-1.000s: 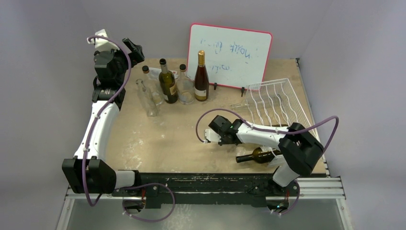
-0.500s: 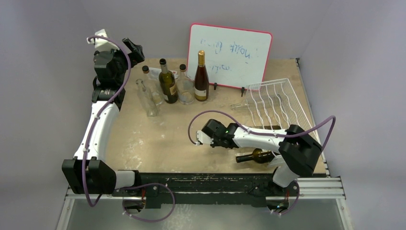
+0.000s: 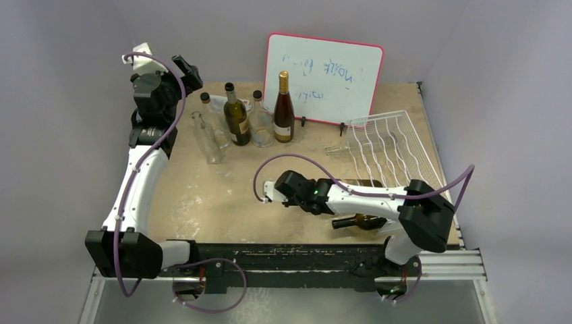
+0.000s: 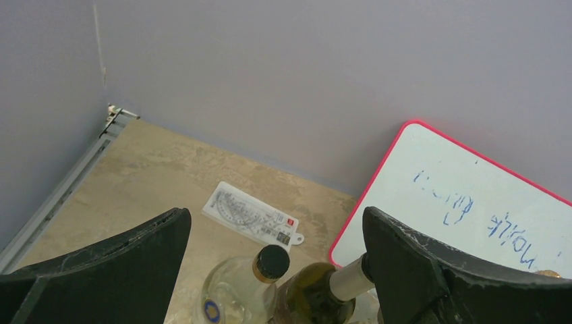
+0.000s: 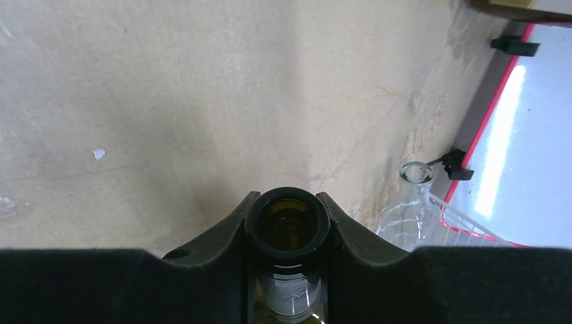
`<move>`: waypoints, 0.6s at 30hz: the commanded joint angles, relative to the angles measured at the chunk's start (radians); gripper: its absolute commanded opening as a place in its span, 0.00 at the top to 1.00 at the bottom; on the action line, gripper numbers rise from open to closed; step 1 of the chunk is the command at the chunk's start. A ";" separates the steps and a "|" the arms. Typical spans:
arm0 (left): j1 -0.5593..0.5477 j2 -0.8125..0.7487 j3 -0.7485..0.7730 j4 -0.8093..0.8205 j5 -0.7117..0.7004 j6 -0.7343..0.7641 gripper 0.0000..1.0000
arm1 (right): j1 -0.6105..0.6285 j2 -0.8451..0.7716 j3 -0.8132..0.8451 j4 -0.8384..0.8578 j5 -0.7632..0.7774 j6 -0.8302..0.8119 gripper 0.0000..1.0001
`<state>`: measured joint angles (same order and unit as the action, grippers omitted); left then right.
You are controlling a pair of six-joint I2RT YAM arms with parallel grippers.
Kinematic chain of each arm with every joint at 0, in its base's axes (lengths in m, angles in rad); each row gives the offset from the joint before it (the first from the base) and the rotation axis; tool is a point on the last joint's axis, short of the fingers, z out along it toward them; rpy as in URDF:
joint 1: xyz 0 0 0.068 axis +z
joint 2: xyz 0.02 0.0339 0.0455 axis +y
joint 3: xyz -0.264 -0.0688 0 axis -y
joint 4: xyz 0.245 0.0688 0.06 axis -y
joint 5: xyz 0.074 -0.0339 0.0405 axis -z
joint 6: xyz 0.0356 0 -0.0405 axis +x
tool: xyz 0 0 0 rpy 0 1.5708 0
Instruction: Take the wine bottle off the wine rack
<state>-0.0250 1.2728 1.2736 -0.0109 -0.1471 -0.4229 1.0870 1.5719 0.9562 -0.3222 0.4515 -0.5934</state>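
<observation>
Wine bottle (image 5: 288, 226) was found pinched at the neck between the jaws of the right gripper (image 5: 288, 209), off the wine rack (image 3: 391, 145) and just left of it, over the table (image 3: 216, 196). Over standing bottles (image 3: 256, 121) by the whiteboard (image 3: 324, 77), the left gripper (image 4: 273, 223) was held with jaws spread wide.

Capped bottle (image 4: 272, 262) beside red-framed whiteboard (image 4: 465, 209)
</observation>
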 commanded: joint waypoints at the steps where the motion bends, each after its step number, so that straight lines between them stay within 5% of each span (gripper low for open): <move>1: -0.006 -0.096 0.039 -0.081 -0.059 0.014 0.02 | 0.007 -0.072 0.049 0.150 0.006 0.000 1.00; 18: -0.006 -0.143 0.121 -0.388 0.012 -0.053 0.02 | 0.010 -0.301 0.122 0.324 -0.150 -0.004 1.00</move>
<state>-0.0277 1.1324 1.3132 -0.3660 -0.1482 -0.4553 1.0885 1.3376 1.0039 -0.1101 0.3500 -0.5781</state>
